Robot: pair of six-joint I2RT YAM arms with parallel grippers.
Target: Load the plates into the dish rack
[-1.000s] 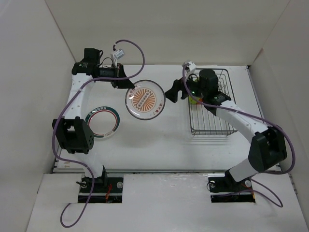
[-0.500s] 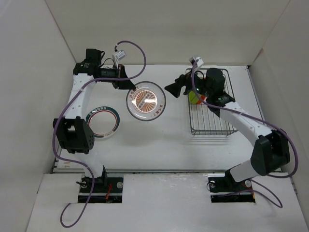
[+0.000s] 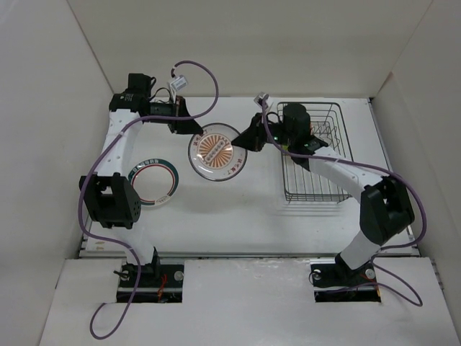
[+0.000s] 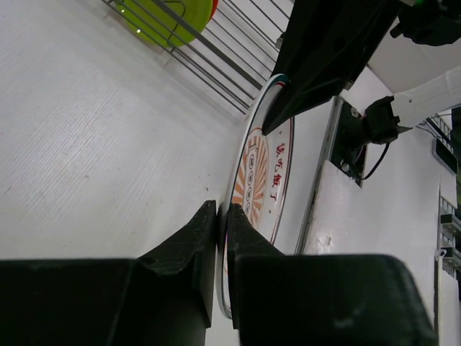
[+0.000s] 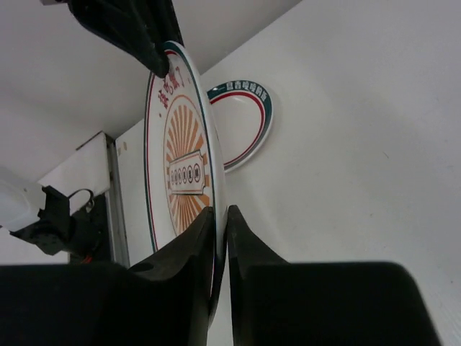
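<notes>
Pinching the sunburst plate (image 3: pixel 216 150) from both sides, the left gripper (image 3: pixel 192 131) is clamped on its rim at 10 o'clock and the right gripper (image 3: pixel 245 140) at 2 o'clock. The rack (image 3: pixel 317 190) sits at its 3 o'clock with a green plate (image 4: pixel 166 14) inside; the ringed plate (image 3: pixel 153 182) lies at 8 o'clock.

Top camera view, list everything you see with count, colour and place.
sunburst plate: one, white with orange centre, mid-table, gripped at opposite rims
ringed plate: one, white with green ring, flat on the table, left
green plate: one, lime, inside the dish rack
dish rack: one, dark wire, right of centre
table: one, white
cables: two, purple, one trailing each gripper
left gripper: one, black, shut on the sunburst plate
right gripper: one, black, shut on the sunburst plate
</notes>
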